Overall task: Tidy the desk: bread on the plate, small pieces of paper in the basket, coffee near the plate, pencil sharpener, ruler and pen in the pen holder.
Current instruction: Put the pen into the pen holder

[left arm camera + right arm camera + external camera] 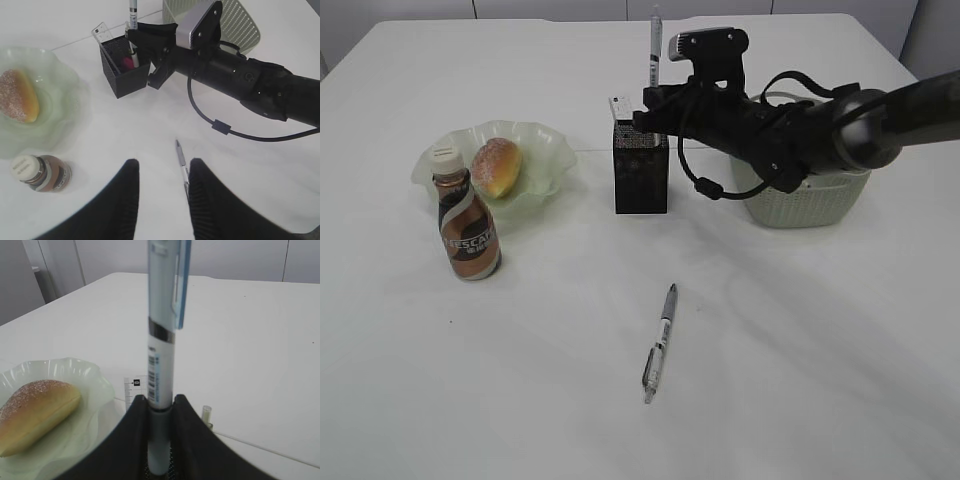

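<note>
My right gripper (160, 400) is shut on a white and blue pen (161, 340), held upright with its lower end in the black mesh pen holder (640, 175). A clear ruler (619, 106) stands in the holder, and a small pink thing (127, 62) lies inside. A second, silver pen (660, 340) lies on the table. My left gripper (164, 162) hovers part open, high above the table. The bread (497, 166) rests on the pale green plate (545, 150), with the coffee bottle (467, 225) upright beside it. No small pieces of paper show.
The pale green basket (800, 200) stands right of the holder, partly hidden behind my right arm (820, 130). That arm reaches in from the right with a black cable looping below it. White table stretches around the loose pen.
</note>
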{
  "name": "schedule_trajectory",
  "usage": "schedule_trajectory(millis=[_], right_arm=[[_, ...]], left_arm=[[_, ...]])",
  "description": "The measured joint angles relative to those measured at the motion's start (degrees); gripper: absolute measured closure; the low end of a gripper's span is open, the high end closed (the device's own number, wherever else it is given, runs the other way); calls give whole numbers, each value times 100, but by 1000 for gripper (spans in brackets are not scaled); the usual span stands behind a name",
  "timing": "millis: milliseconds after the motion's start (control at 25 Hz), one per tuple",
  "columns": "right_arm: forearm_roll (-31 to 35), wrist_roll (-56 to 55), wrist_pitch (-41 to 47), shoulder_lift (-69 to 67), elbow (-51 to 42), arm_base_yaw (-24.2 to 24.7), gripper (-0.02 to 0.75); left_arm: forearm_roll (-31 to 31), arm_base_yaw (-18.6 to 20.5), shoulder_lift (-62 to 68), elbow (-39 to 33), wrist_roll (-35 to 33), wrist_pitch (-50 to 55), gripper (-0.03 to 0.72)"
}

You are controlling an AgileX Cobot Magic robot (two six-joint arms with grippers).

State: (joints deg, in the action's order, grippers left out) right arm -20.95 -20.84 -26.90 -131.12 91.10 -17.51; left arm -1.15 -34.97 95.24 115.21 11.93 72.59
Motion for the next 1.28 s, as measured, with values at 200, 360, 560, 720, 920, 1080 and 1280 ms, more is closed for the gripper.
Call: schedule_trajectory(millis=[200,360,560,720,920,1080,1280], right_arm=[[-73,-40,141,-83,0,-55,619],[-144,-64,153,-93,0,-100,619],[-206,-83,176,-93,0,-109,619],[-214,-83,176,-93,0,-109,619],[-214,-83,179,-93,0,-109,601],[-241,-97,179,-93,0,-109,526],[-249,-108,200,-93,68,-109,442]], left_arm=[[0,0,0,0,0,0,443],[0,0,0,0,0,0,443],[0,0,0,0,0,0,443],[-23,0,0,0,0,0,443],[-23,0,0,0,0,0,443],[-23,0,0,0,0,0,443],[-55,0,0,0,0,0,443]])
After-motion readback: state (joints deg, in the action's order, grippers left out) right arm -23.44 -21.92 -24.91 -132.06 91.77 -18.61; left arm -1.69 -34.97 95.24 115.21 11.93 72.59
